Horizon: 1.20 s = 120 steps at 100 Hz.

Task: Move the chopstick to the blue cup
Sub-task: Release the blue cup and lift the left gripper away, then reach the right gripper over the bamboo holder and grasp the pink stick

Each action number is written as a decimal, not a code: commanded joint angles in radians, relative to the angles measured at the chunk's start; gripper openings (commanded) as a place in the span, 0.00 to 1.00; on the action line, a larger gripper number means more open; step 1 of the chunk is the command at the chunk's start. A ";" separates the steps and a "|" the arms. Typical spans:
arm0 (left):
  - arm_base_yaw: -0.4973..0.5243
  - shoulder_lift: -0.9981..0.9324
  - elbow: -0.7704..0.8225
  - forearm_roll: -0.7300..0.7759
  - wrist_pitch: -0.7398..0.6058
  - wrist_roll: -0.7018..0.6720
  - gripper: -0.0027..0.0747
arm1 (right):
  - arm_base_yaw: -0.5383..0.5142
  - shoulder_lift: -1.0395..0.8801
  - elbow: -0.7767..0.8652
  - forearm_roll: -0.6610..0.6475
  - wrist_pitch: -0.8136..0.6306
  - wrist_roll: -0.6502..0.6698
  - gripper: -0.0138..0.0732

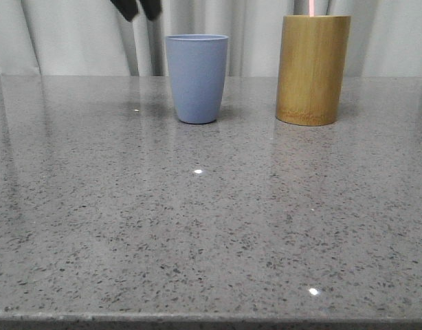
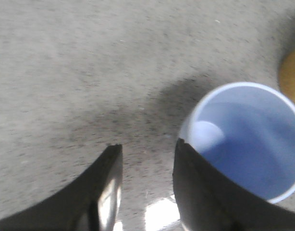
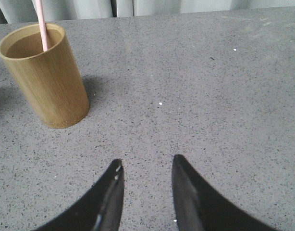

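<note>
Pale pink chopstick (image 3: 41, 24) stands in the bamboo holder (image 3: 46, 79), ahead of the open, empty right end effector (image 3: 146, 166); the left end effector (image 2: 147, 150), open, hovers beside the blue cup (image 2: 248, 139), the destination.

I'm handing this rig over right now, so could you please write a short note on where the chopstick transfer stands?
Left gripper: open, empty, up above the table beside the blue cup.
Right gripper: open, empty, over bare table short of the bamboo cylinder.
Chopstick: standing in the bamboo cylinder, poking above its rim.
Blue cup: upright, empty.
Done: nothing yet.
Left: grasp the chopstick, lift it out, drop it into the blue cup.
</note>
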 commanded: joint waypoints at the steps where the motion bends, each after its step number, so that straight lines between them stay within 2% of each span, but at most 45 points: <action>1: 0.031 -0.100 -0.034 0.004 0.005 -0.016 0.38 | -0.007 0.005 -0.039 0.003 -0.079 -0.011 0.47; 21: 0.110 -0.183 0.015 0.030 0.010 -0.016 0.38 | -0.007 0.005 -0.039 0.003 -0.103 -0.011 0.47; 56: 0.243 -0.380 0.239 0.091 -0.067 -0.016 0.38 | -0.007 0.005 -0.039 0.003 -0.098 -0.011 0.47; 75: 0.279 -0.534 0.452 0.091 -0.174 -0.016 0.38 | -0.007 0.005 -0.039 0.003 -0.064 -0.011 0.47; 120: 0.280 -0.918 0.992 0.099 -0.457 -0.018 0.38 | 0.015 0.026 -0.054 0.003 -0.060 -0.016 0.47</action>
